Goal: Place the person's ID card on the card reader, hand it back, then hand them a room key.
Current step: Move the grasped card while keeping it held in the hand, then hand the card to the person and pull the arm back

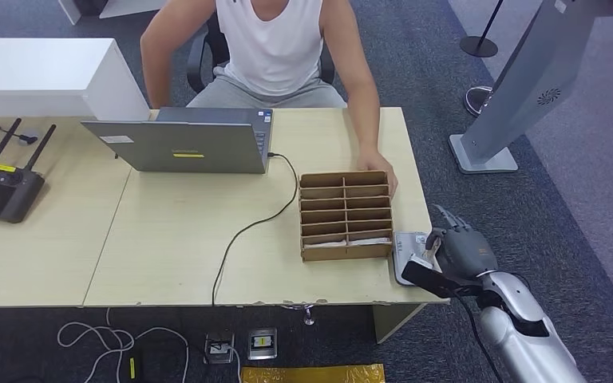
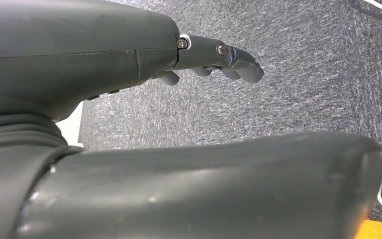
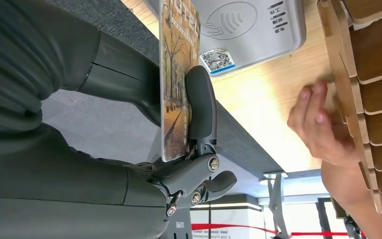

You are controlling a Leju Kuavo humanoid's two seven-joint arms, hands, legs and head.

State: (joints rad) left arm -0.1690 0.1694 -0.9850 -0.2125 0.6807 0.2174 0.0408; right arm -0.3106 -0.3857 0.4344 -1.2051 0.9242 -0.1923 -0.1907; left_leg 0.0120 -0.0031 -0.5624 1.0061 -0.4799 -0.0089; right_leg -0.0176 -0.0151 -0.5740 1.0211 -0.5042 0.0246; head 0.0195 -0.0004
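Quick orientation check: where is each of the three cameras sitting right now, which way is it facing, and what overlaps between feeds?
Head view: high on the body, looking forward and down at the desk; the right hand shows beside the card reader.
Left wrist view: behind the left hand, facing grey carpet.
Right wrist view: behind the right hand, turned, facing the card reader; it grips the ID card.
Shared: head and right wrist views both show the reader, the cardboard organizer and the person's hand.

Head view: high, facing forward and down over desk [image 1: 175,239]. Left wrist view: close behind left hand [image 2: 219,57], facing carpet. Right wrist view: turned, close behind right hand [image 3: 199,124]; shares card reader [image 1: 409,254] and cardboard organizer [image 1: 345,215] with head view.
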